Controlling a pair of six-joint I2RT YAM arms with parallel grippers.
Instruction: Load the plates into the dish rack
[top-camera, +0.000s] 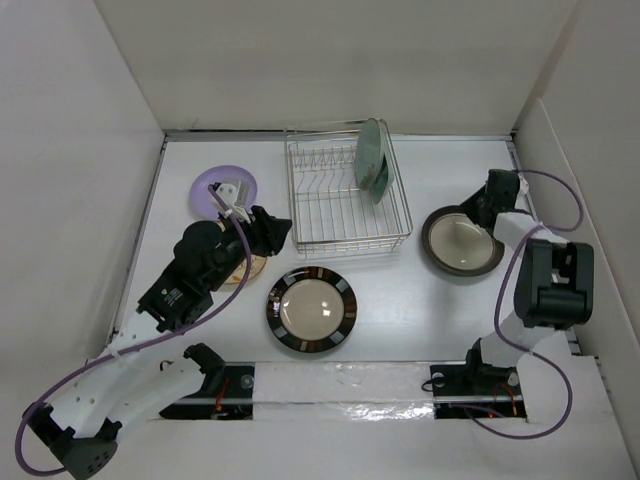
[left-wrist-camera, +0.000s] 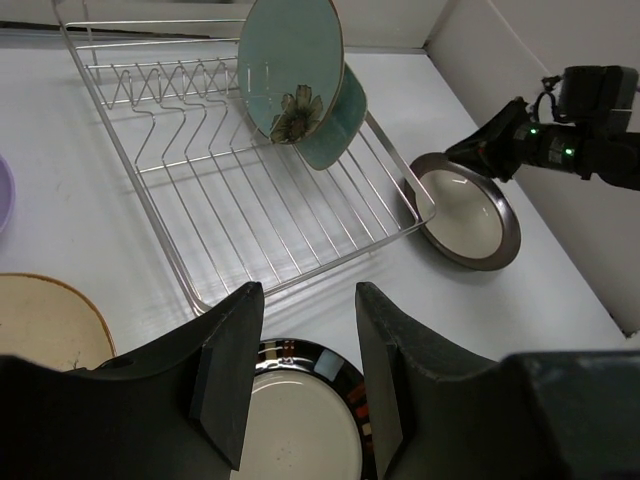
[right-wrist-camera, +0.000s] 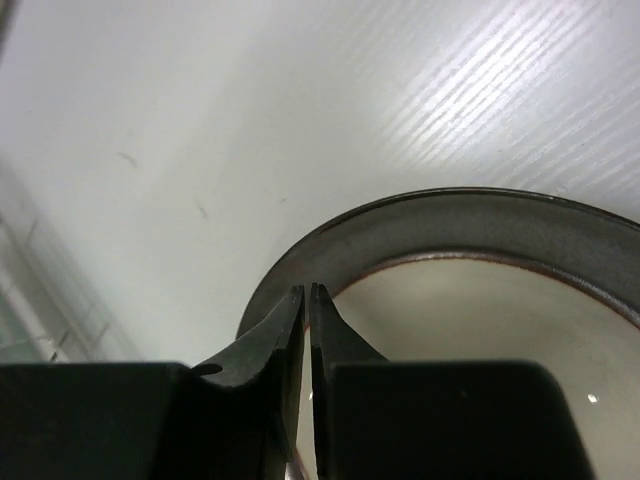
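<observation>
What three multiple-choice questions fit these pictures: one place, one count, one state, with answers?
1. Where is the grey-brown plate?
A. in the dish rack
B. on the table, right of the rack
C. stacked on another plate

2. How many plates stand in the rack?
A. none
B. four
C. two

3. How is the left gripper?
A. open, empty
B. shut on a plate
C. out of view

1 B: it lies flat beside the rack's right side.
2 C: the floral plate and the squarish plate stand on edge there.
3 A: a clear gap shows between its fingers.
</observation>
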